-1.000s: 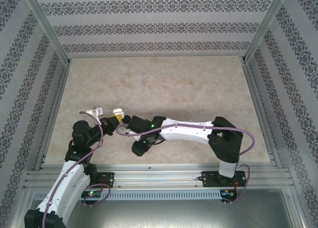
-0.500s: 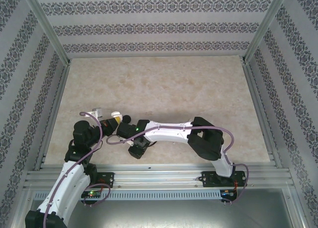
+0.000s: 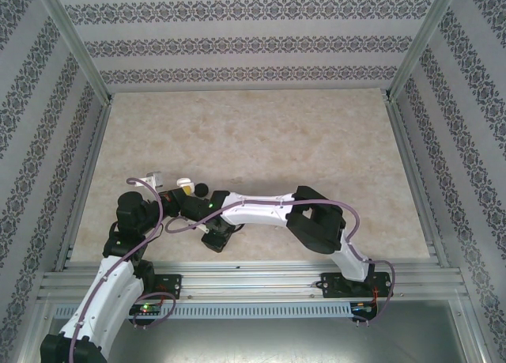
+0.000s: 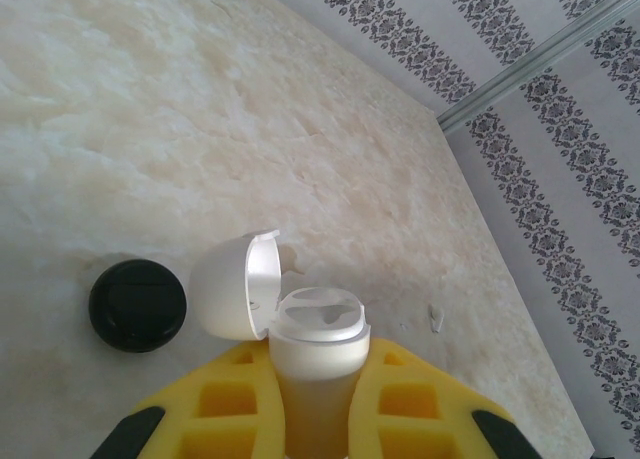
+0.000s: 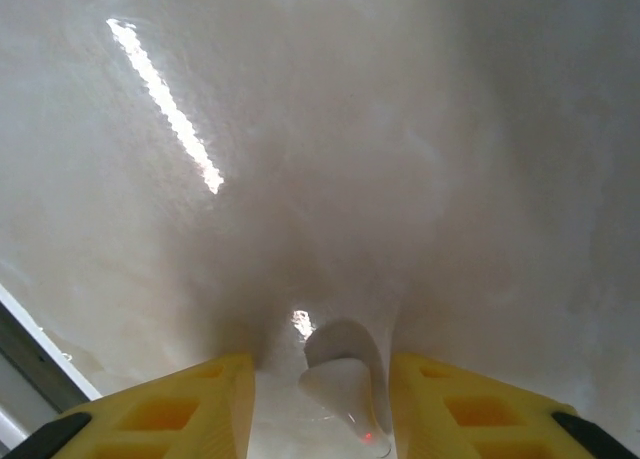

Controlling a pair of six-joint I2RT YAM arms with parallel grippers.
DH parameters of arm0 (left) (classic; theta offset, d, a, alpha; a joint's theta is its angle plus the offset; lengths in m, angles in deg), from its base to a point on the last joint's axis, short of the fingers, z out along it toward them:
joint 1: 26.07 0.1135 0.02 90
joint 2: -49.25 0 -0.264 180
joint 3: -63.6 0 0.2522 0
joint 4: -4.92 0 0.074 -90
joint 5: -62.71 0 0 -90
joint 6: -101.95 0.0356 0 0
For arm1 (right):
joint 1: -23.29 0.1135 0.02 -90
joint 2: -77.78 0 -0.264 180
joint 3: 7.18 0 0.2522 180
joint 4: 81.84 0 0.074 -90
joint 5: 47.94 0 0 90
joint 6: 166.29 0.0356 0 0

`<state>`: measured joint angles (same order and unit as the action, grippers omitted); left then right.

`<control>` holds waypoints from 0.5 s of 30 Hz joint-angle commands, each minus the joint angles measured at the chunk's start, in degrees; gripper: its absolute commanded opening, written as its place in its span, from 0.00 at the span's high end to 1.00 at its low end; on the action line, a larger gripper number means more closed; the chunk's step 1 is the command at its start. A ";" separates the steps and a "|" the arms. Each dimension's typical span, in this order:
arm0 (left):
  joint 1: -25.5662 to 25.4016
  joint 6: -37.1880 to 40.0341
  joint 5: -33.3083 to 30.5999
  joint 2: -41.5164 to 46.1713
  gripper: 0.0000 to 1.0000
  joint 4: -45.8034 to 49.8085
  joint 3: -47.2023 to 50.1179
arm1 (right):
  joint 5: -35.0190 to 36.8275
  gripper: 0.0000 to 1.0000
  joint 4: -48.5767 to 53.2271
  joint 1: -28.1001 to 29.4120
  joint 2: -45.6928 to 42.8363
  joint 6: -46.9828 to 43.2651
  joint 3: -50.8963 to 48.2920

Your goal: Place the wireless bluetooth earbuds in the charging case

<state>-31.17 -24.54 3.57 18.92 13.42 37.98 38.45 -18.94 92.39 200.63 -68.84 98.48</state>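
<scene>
Toward the near-left of the bench [image 3: 261, 141], the left fingers [image 4: 230, 399] are clamped on the charging case [image 4: 318, 339], which stands upright with its lid [image 4: 235, 284] swung open. The right fingers [image 5: 180, 409] stand apart on either side of a white earbud [image 5: 340, 384] lying on the bench, not gripping it. The pickup seems to be the step in hand. Next comes a gentle squeeze, a lift, then lining the bud up over a case socket.

Lab-style robot test enclosure, aluminium frame rails [image 3: 253, 282], damask-striped wall panels [image 3: 253, 43], marble-look tabletop [image 3: 261, 134]

The charging case [image 4: 318, 337] is smooth white plastic; the table [image 4: 200, 129] glossy, marbled.
</scene>
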 commanded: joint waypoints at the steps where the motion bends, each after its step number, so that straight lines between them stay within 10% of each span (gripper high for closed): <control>1: 0.98 0.09 0.39 0.14 1.00 0.69 -0.97 | 1.17 0.64 2.31 -0.79 0.82 -0.39 0.75; 15: 1.01 -0.32 1.72 -2.10 1.00 -1.55 -1.05 | 1.44 0.81 1.95 -5.29 -1.62 8.14 -1.67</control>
<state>-30.82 -24.58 3.78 16.89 13.24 37.98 38.38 -18.13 89.33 200.67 -65.00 98.24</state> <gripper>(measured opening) 0.126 0.193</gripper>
